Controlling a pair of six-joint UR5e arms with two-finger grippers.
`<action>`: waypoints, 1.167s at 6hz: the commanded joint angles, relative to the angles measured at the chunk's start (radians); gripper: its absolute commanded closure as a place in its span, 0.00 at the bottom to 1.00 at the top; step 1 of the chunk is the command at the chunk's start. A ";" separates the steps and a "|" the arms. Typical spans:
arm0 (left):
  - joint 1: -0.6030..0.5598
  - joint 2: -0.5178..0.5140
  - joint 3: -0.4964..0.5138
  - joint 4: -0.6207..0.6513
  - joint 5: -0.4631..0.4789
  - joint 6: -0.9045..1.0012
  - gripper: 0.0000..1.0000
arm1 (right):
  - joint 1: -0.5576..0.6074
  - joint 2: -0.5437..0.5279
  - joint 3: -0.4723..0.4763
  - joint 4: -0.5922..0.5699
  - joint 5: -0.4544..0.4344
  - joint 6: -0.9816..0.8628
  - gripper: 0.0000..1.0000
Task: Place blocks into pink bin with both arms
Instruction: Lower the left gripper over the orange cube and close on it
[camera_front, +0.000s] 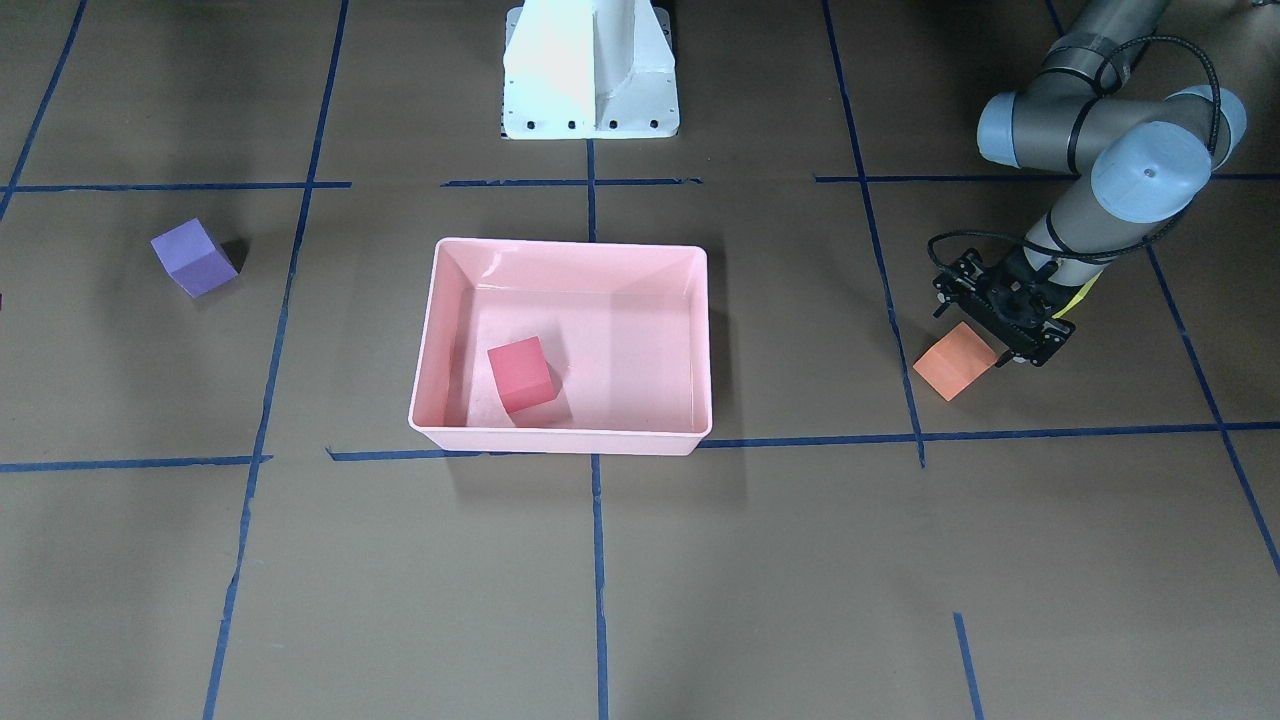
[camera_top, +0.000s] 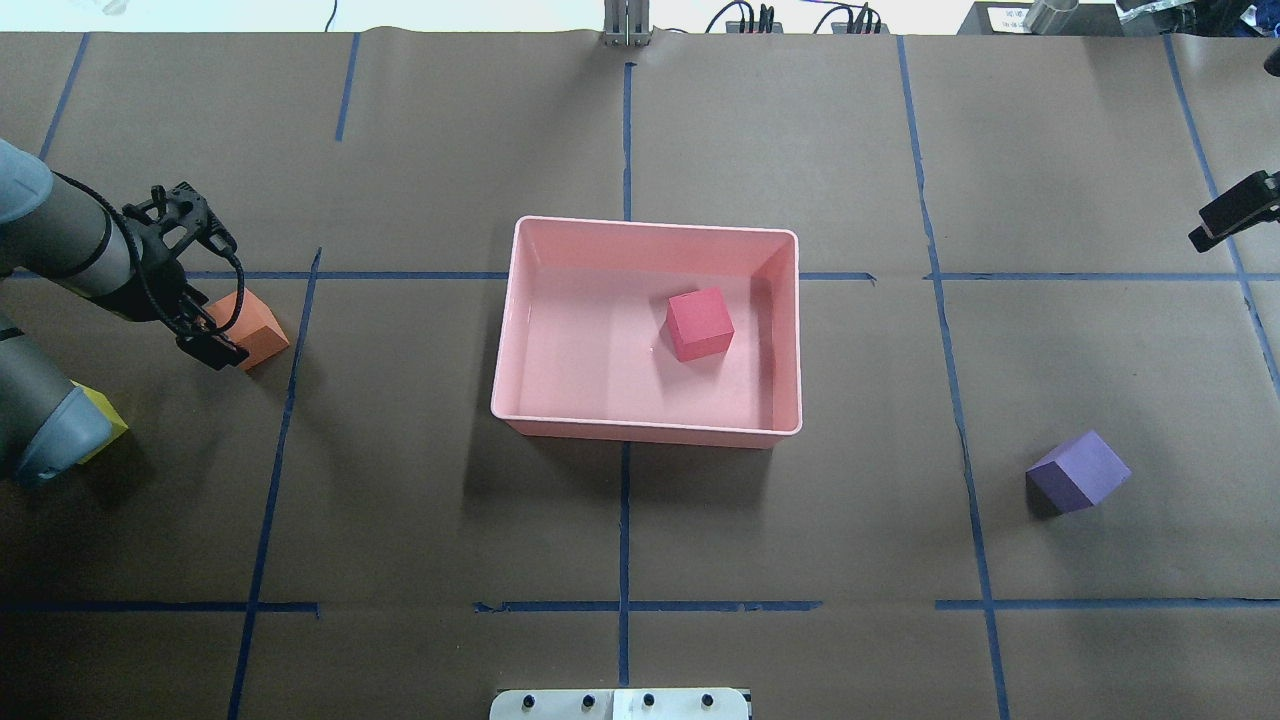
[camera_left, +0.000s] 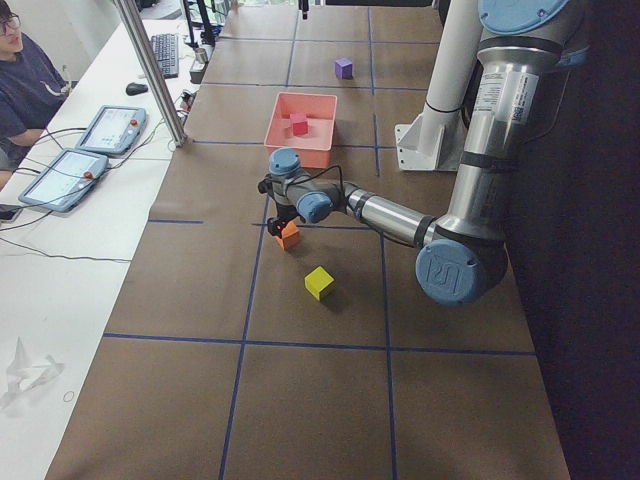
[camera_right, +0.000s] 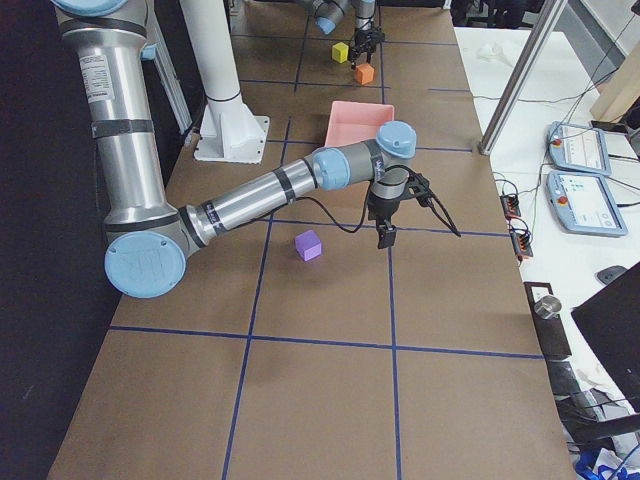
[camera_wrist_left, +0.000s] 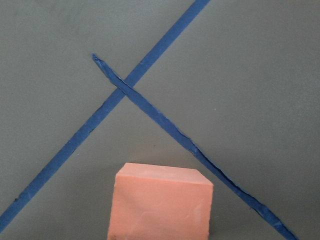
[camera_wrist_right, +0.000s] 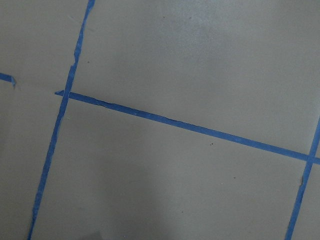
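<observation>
Cannot see most of the yellow block (camera_top: 108, 420), tucked behind the left arm (camera_top: 50, 440) at 9 o'clock overhead. Cannot see the bottom of the orange block (camera_wrist_left: 160, 202), cut off at 6 o'clock in the left wrist view. Only glimpse a sliver of the right claw (camera_top: 1225, 218), cropped at 3 o'clock overhead. Cannot tell how its jaws stand. Those of the left claw (camera_front: 1003, 318) stand open.
</observation>
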 joint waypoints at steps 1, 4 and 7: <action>0.004 -0.012 0.018 0.000 0.031 -0.024 0.00 | 0.000 0.000 0.000 0.000 0.000 0.000 0.00; 0.012 -0.034 0.059 0.002 0.031 -0.027 0.00 | 0.000 -0.002 -0.003 0.000 -0.001 -0.002 0.00; 0.057 -0.054 0.107 0.002 0.029 -0.029 0.01 | 0.000 -0.002 -0.004 0.000 -0.003 -0.003 0.00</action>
